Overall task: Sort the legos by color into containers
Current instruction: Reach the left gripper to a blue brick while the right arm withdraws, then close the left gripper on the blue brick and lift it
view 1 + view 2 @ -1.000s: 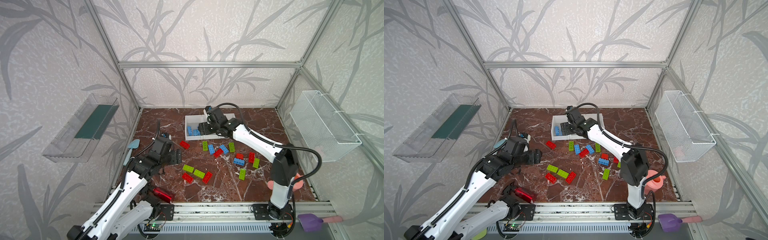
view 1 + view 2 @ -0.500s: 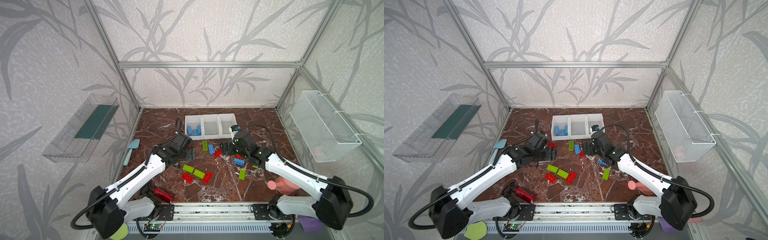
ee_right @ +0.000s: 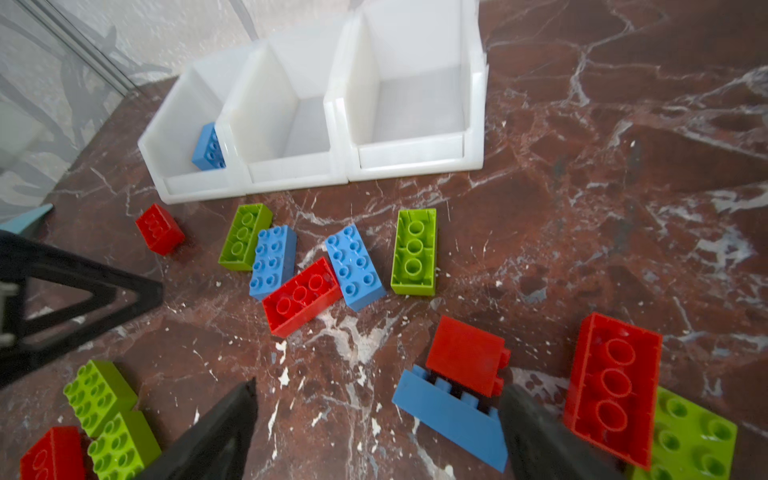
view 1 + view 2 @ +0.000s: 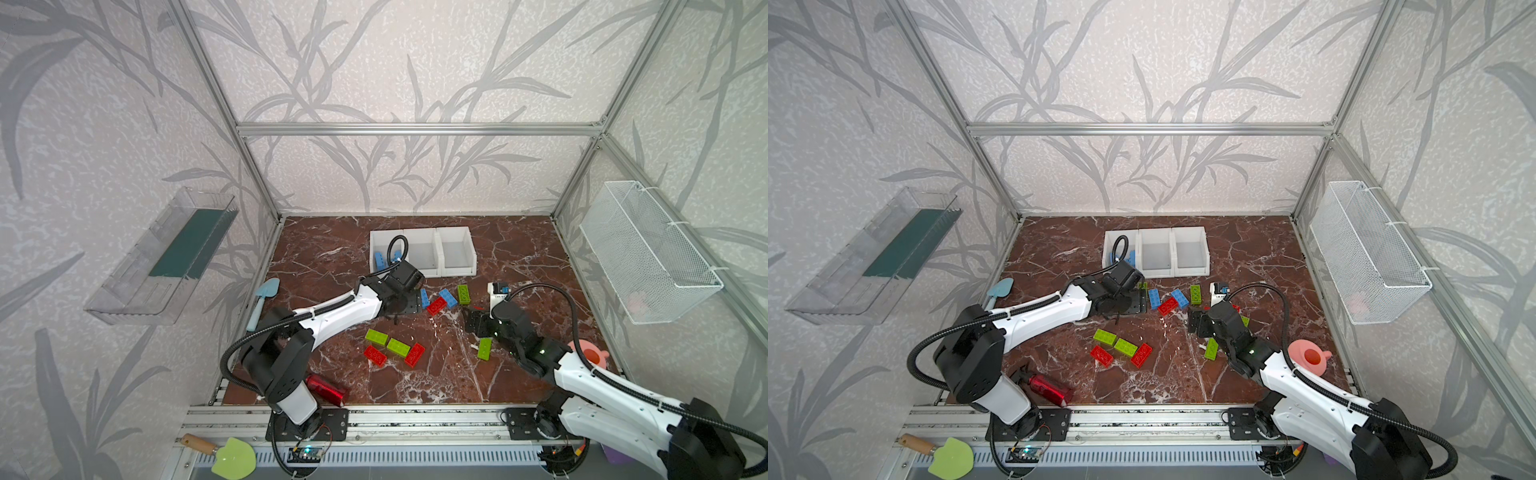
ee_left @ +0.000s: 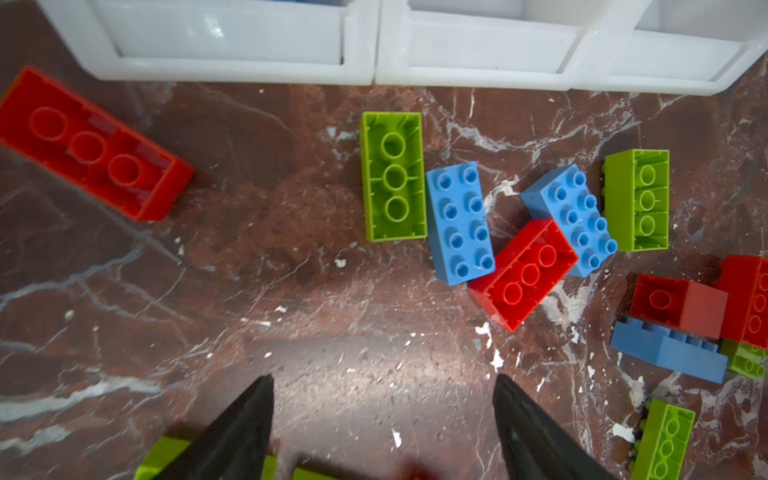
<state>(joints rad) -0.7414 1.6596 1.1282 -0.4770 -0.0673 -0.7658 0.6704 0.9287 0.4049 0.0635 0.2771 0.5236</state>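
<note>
Left end effector [image 5: 382, 380] nearer containers' [image 5: 374, 70] edge

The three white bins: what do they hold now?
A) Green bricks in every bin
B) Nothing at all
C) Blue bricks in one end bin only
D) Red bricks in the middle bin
C: blue bricks lie in the end bin on the left in both top views, while the middle bin and the other end bin show only bare white floors.
</note>
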